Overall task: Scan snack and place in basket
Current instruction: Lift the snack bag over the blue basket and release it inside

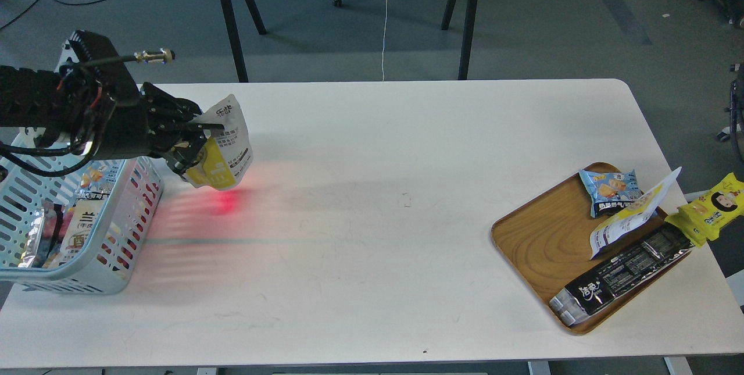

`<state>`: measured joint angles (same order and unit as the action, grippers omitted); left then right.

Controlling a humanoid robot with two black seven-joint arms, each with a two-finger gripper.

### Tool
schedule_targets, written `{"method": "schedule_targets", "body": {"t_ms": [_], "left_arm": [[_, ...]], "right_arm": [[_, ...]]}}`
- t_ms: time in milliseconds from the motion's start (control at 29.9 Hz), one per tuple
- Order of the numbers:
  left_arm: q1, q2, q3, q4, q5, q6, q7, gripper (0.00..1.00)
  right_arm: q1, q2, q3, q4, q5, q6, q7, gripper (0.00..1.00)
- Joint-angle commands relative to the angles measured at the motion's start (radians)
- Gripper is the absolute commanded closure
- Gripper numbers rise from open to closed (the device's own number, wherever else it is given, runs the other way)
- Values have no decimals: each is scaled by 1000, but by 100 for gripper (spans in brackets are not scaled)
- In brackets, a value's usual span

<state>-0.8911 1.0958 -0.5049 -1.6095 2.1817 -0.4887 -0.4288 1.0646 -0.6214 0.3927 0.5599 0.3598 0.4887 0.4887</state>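
Note:
My left gripper [195,142] is shut on the snack [225,142], a white foil pouch with a yellow panel and black text. It holds the pouch in the air just right of the basket's far right corner. A red glow lies on the table under the pouch. The basket [125,259], pale blue-white with slotted sides, stands at the table's left edge and holds several packets. My right gripper is out of view.
A rectangular wooden tray [540,247] at the right holds a small blue packet [610,189], a white-and-yellow pouch [630,215] and a long black packet [625,267]. A yellow packet [712,206] lies at the table's right edge.

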Motion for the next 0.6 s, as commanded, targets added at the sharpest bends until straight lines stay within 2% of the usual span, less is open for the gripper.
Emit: {"method": "schedule_targets", "body": {"t_ms": [0,33,200,334,568], "left_arm": [[0,22,-72,-3,0,0,-42,100],[0,27,-104,-3,0,0,-60,100],[-2,79,-239,3,0,0,-60,99],[-2,153,-253,42,0,0,-60,99],[15,240,-236,194,-16,0,-60,99]], "right_arm": [[0,0,0,0,-1,0,0,1],[0,0,-2,-1,-1,0,0,1],[-2,0,0,-2,-1,0,0,1],[-3,2,0,-2,-1,0,0,1],[-3,0,6,-1,-1,0,0,1]]}}
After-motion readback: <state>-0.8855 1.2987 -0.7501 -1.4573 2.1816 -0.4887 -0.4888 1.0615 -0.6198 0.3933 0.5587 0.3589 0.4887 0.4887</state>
